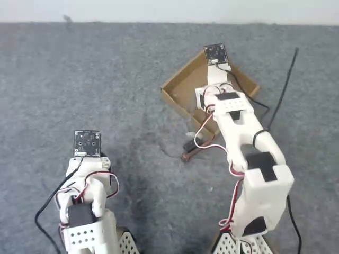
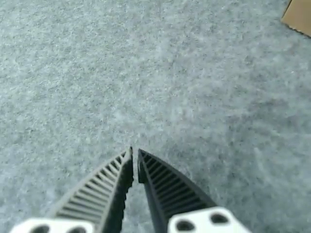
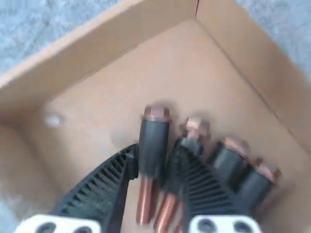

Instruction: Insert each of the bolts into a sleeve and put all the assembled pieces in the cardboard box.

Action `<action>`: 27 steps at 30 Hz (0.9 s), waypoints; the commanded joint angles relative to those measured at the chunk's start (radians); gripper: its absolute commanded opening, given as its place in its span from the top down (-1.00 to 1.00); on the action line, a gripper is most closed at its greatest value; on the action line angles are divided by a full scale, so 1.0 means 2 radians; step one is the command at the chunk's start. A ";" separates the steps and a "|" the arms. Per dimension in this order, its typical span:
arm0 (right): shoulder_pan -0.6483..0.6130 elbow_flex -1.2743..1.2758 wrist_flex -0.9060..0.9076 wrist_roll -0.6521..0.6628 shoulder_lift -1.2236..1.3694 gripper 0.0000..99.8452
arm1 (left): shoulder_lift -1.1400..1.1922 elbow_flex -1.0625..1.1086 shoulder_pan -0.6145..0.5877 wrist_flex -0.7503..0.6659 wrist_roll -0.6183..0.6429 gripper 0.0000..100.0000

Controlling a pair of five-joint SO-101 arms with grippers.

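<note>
My right gripper (image 3: 156,150) is open inside the cardboard box (image 3: 97,53), its fingers on either side of a copper bolt in a black sleeve (image 3: 153,141) that lies on the box floor. Three more sleeved bolts lie beside it: one (image 3: 192,133) partly behind a finger, two (image 3: 228,155) (image 3: 257,177) further over. In the high view the box (image 1: 177,92) sits at the back right with the right arm over it. A dark and copper piece (image 1: 187,152) lies on the carpet just outside the box. My left gripper (image 2: 135,154) is shut and empty above bare carpet.
Grey carpet (image 1: 106,79) covers the table. Red and white wires (image 1: 204,138) hang from the right arm above the loose piece. A black cable (image 1: 286,79) trails off to the right of the box. A corner of the box (image 2: 299,19) shows from the left wrist.
</note>
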 commanded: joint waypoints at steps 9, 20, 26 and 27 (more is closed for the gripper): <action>-0.008 -0.028 0.281 0.037 -0.178 0.99 | -0.008 -0.005 -0.002 -0.013 -0.004 0.97; -0.133 0.094 0.504 0.096 -0.313 0.99 | -0.008 -0.005 -0.002 -0.013 -0.003 0.97; -0.190 0.204 0.503 0.099 -0.400 0.99 | -0.008 -0.005 -0.002 -0.013 -0.002 0.97; -0.200 0.217 0.506 0.110 -0.412 0.99 | -0.008 -0.005 -0.002 -0.012 -0.002 0.97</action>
